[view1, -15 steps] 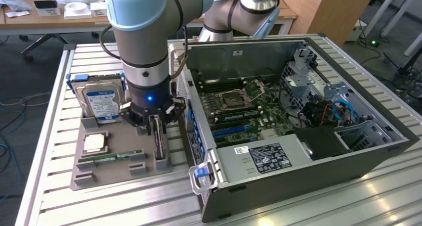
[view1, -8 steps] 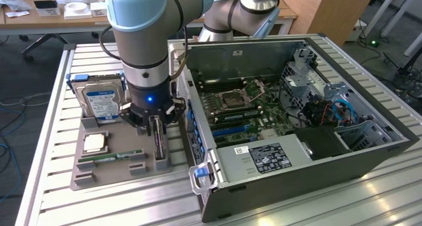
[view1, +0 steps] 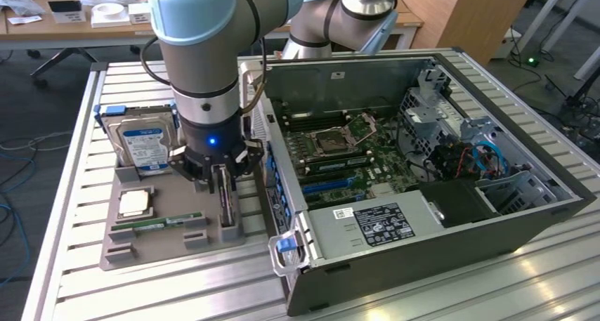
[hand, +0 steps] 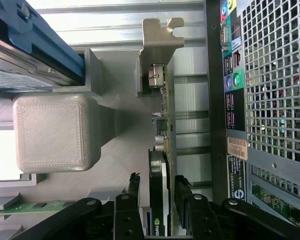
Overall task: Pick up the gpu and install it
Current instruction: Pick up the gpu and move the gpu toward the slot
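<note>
The gpu [view1: 227, 221] stands on edge in a slot of the grey holder [view1: 122, 254], at the side nearest the computer case. My gripper [view1: 222, 193] has come straight down over it. In the wrist view the gpu [hand: 161, 125] runs edge-on, with its silver bracket [hand: 160, 35] at the far end and its black cover by the fingers. The gripper [hand: 157, 185] is open and straddles the card, one black finger [hand: 133, 192] on each side, with narrow gaps between them and the card.
The holder also carries a hard drive [view1: 140, 142] standing upright, a processor [view1: 134, 203] and a memory stick [view1: 159, 224]. The open computer case [view1: 525, 215] lies close beside the holder, its motherboard [view1: 347, 152] exposed. The case's rear panel [hand: 275, 100] runs alongside the card.
</note>
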Controlling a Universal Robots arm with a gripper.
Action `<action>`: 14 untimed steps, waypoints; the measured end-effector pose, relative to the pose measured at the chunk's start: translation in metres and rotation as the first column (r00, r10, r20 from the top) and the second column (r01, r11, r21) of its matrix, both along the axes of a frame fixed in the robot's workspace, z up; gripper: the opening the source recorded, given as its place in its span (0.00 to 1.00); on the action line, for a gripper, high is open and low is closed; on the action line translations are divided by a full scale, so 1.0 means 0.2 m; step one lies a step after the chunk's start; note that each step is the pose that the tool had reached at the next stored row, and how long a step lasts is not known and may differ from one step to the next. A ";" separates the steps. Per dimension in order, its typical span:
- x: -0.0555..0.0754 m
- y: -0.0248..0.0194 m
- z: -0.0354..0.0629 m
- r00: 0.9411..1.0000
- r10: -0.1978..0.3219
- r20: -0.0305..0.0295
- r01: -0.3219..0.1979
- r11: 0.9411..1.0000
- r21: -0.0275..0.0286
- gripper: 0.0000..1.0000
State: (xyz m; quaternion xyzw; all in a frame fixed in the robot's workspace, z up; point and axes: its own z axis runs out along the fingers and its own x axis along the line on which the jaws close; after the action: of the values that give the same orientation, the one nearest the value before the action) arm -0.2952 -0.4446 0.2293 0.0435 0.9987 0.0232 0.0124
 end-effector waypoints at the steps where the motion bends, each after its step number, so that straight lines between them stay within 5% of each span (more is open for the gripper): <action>1: 0.00 0.000 0.000 1.000 0.000 0.000 0.000 1.000 0.000 0.42; 9: 0.00 0.000 0.000 1.000 0.000 0.000 0.000 1.000 0.000 0.42; 14: 0.00 0.000 0.000 1.000 0.000 0.000 0.000 1.000 0.000 0.33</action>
State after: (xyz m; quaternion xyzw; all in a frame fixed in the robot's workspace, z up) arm -0.2952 -0.4446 0.2293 0.0435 0.9987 0.0232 0.0124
